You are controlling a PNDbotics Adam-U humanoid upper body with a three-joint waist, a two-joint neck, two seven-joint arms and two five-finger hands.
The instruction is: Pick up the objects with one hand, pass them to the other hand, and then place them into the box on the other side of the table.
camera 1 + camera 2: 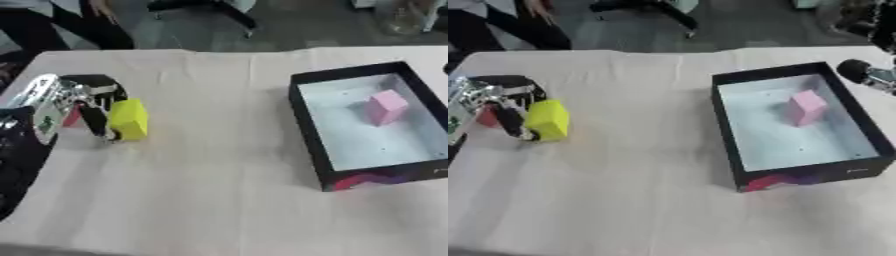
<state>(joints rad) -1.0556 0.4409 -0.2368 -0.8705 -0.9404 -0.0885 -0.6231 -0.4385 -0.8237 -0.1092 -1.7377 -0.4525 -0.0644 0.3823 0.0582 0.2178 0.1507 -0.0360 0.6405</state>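
The left hand (66,107) has its fingers (94,120) curled on the yellow block (129,119); it could slip onto the tabletop (210,190); the right hand (866,73) waits near the box (726,130), fingers unclear.

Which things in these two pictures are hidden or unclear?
- Red object: mostly hidden behind the left hand, both views.
- Left hand's contact with the yellow block: blurred, unclear.
- Right hand: only a dark arm part at the right eye view's edge beside the box.

One yellow block (129,119), one pink block (386,106), one box (307,122).
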